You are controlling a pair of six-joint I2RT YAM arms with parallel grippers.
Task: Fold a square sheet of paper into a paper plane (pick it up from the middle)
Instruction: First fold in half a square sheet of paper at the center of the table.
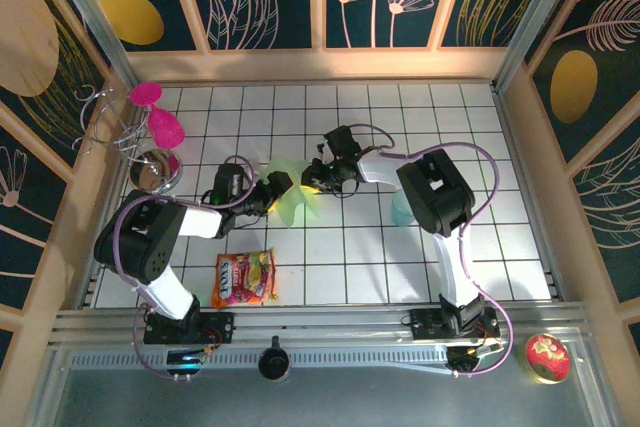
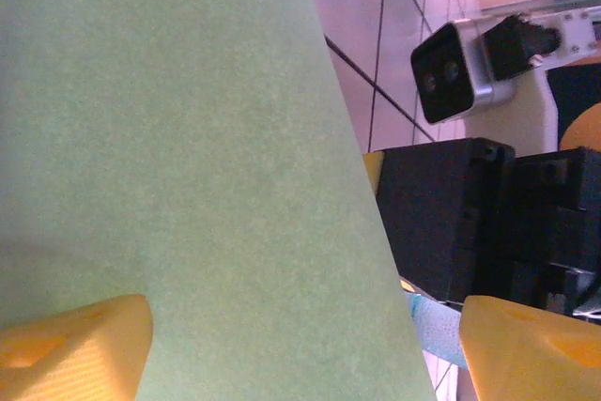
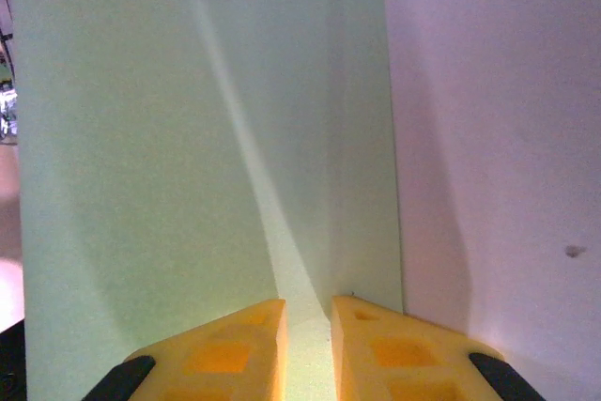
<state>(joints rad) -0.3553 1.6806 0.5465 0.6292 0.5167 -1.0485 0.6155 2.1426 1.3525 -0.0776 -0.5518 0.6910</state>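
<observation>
right wrist: right fingers [image 3: 225, 354] pinch the square sheet of paper [image 3: 188, 138], left fingers [image 2: 75, 345] wide, candy bag [image 1: 244, 279] lettering unreadable.

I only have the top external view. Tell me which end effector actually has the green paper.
Observer: The right wrist view shows the right end effector pinching a fold in the middle of the sheet of paper.
Operator: Report the left one.
Observer: In the left wrist view, the left end effector has its fingers spread wide apart, with the sheet lying between them.
Operator: Describe the fold.
Observer: In the right wrist view, a straight crease runs up the sheet, starting at the right end effector.
</observation>
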